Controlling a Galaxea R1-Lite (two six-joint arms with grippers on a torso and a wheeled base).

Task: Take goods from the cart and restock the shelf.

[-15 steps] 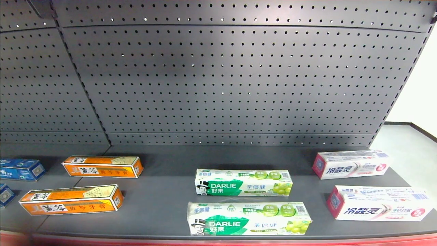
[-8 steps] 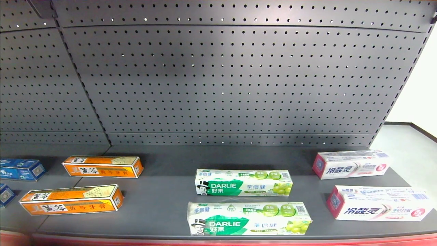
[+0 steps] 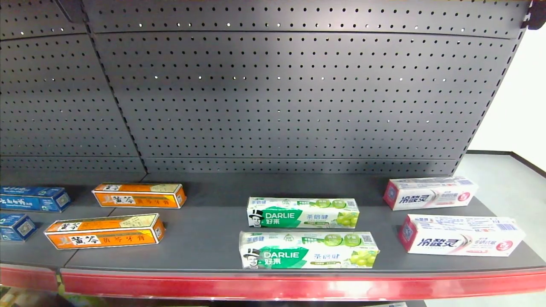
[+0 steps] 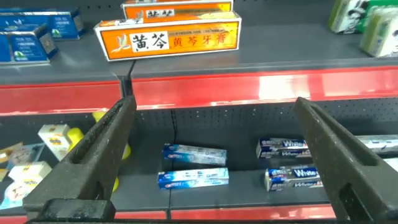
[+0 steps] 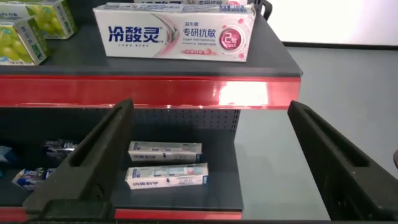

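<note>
We note both end effectors, left (image 4: 211, 109) and right (image 5: 210, 106), spread wide and empty, in front of the red lip (image 3: 298, 283) of the shelf (image 3: 204, 243). The toothpaste boxes (image 3: 308, 256) lie just behind that lip. Risk, we judge: a careless rise snags the lip or shoves the front boxes askew.

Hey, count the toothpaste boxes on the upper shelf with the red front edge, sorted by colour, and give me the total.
Blue boxes: 2
Orange boxes: 2
Green boxes: 2
White and pink boxes: 2
Total: 8
</note>
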